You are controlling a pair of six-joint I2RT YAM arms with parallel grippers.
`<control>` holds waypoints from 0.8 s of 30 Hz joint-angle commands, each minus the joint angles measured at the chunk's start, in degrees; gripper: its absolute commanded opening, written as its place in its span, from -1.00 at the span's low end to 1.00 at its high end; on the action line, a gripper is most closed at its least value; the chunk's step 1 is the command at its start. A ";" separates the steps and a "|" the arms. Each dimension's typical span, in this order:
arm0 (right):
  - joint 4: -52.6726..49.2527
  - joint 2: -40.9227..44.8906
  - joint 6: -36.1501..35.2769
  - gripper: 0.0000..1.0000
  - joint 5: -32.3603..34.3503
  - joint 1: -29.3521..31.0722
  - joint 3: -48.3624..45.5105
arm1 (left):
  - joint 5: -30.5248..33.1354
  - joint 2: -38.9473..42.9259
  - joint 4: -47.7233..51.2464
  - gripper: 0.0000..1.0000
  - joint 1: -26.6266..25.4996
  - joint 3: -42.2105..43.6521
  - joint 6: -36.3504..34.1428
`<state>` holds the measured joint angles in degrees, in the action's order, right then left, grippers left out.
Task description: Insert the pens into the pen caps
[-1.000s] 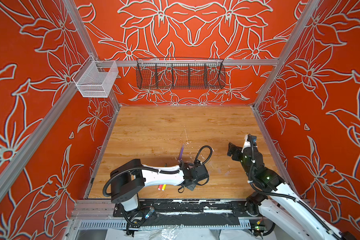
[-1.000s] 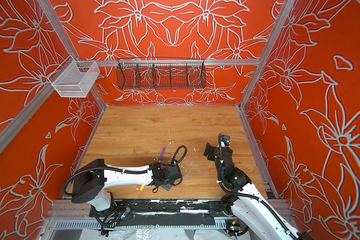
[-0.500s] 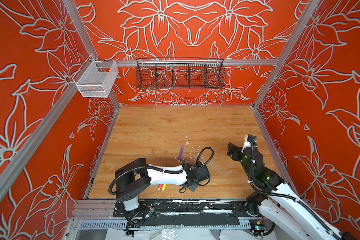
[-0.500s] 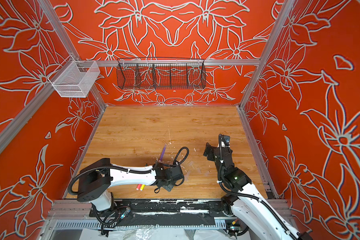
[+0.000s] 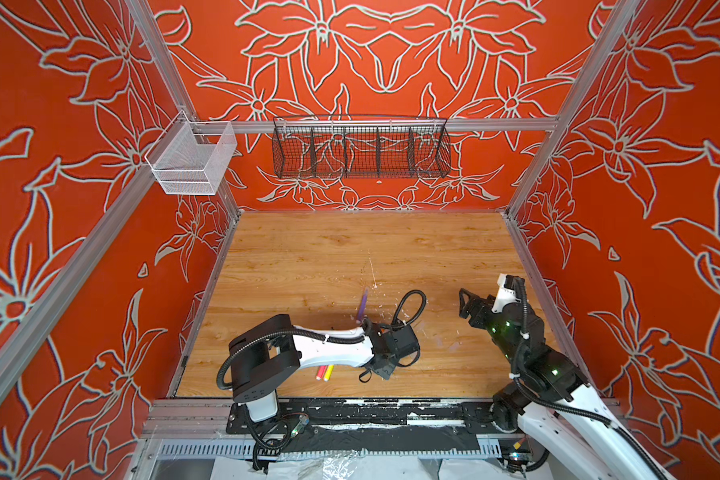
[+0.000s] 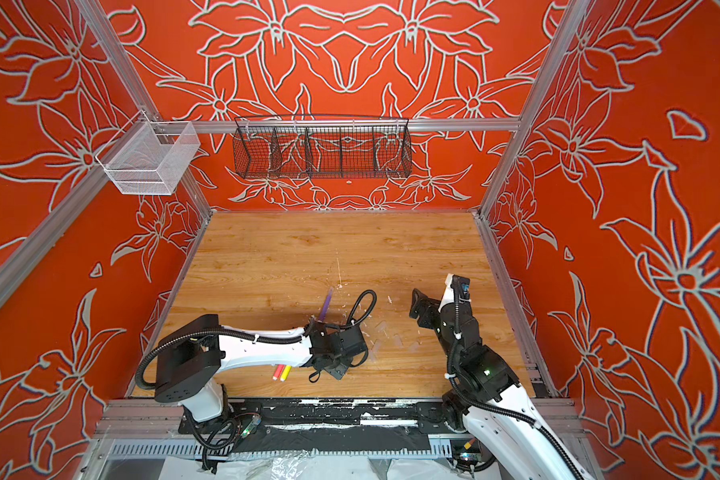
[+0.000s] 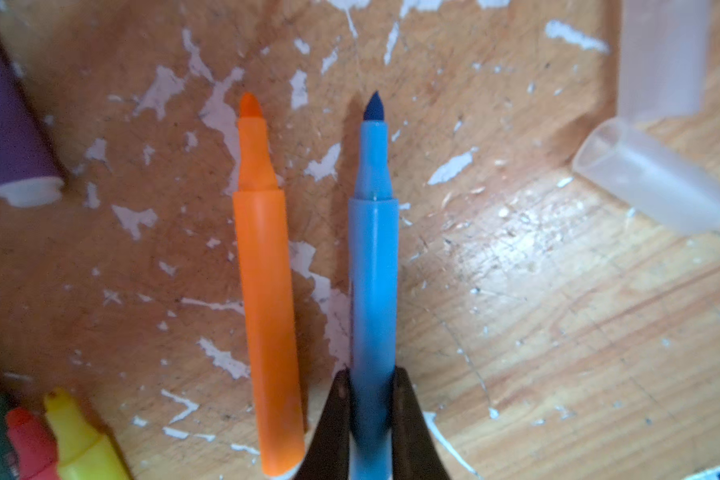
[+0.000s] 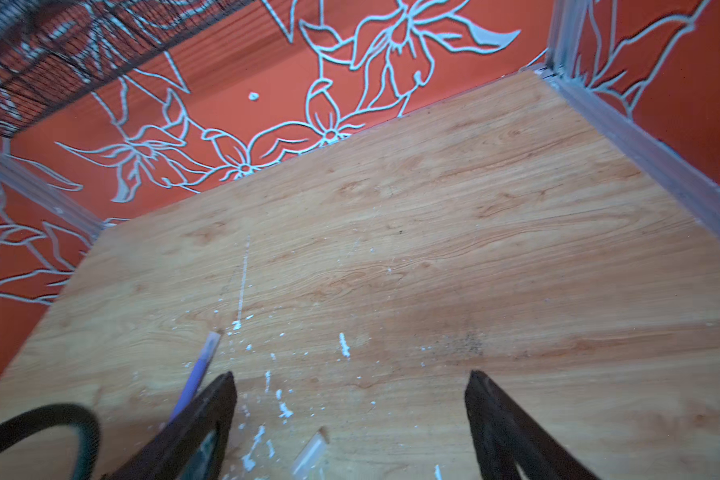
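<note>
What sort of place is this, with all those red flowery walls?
Probably a robot practice booth, not a home or shop: a left arm and a right arm are mounted at the front of a wooden table, boxed in by patterned walls on metal framing.

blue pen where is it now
In the left wrist view the blue pen is pinched in the left gripper, parallel to the orange pen beside it, a clear cap nearby.

Blue pen [image 7: 373,266]: uncapped, flat on table [image 7: 558,332], rear pinched in left gripper [image 7: 371,374]. Orange pen [image 7: 267,291] parallel, just beside. Purple pen [image 7: 5,124], yellow pen [image 7: 75,436], red pen [image 7: 30,440] nearby. Clear cap [image 7: 653,183] and second cap [image 7: 661,58] lie loose, empty.
</note>
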<state>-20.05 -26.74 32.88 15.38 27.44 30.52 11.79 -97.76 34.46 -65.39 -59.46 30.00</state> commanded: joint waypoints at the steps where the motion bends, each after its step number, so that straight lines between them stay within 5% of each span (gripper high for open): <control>1: -0.50 1.43 4.79 0.74 -8.19 -0.24 1.99 | 1.81 6.21 1.99 -0.95 1.25 -3.68 -1.52; 5: 2.47 -0.44 8.00 0.72 -15.15 -0.13 2.08 | 3.27 11.43 2.72 -1.00 2.88 -6.67 -0.79; 10: 10.57 -7.38 12.26 0.72 -23.73 0.10 1.70 | -8.71 14.72 -5.94 -1.00 9.13 -5.00 0.63; 14: 17.24 -12.20 15.90 0.71 -30.18 0.37 2.08 | -5.94 11.29 -10.02 -1.00 13.82 -6.04 -2.34; 24: 31.45 -20.10 22.64 0.54 -33.24 2.01 -1.87 | -10.83 8.64 -28.28 -1.00 18.45 -2.17 -11.48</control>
<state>4.99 -44.62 52.21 -15.86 28.75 29.91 3.90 -88.51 13.54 -46.78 -63.20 22.65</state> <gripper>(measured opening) 0.778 0.123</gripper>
